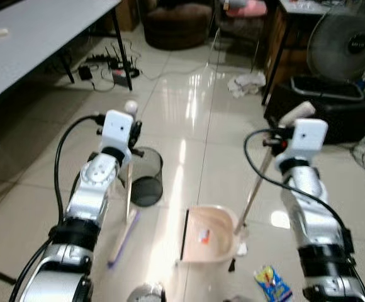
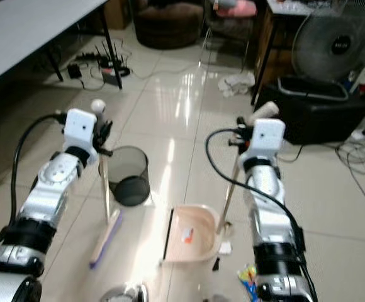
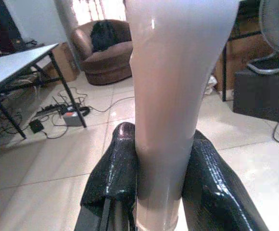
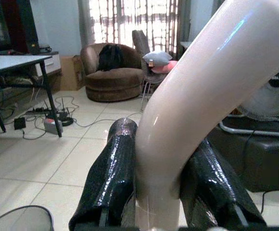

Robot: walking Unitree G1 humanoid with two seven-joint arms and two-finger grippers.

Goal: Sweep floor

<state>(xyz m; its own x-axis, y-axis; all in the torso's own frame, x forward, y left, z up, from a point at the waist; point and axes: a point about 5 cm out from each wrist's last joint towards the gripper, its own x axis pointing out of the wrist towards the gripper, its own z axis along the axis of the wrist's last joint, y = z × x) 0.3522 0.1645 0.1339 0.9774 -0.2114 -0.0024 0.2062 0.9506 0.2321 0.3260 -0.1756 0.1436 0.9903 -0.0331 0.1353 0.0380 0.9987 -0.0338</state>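
Note:
My left gripper [image 1: 131, 134] is shut on the pale handle of a broom [image 1: 129, 189]; its purple-edged brush head [image 1: 123, 238] rests on the tiles. My right gripper [image 1: 277, 143] is shut on the long handle [image 1: 258, 182] of a beige dustpan [image 1: 209, 234], which sits on the floor between my arms. In the left wrist view the black fingers [image 3: 115, 178] clamp the broom handle [image 3: 171, 96]. The right wrist view shows the fingers [image 4: 111, 178] clamped on the dustpan handle [image 4: 187, 115]. A small sticker is on the pan.
A black mesh waste bin [image 1: 146, 176] stands just beyond the broom. A colourful wrapper [image 1: 272, 283] lies on the floor by my right arm. A grey table [image 1: 38, 31] is at left, cables [image 1: 110, 63] beneath it. A fan [image 1: 349, 41], dark boxes and a crumpled cloth [image 1: 247, 83] are at right.

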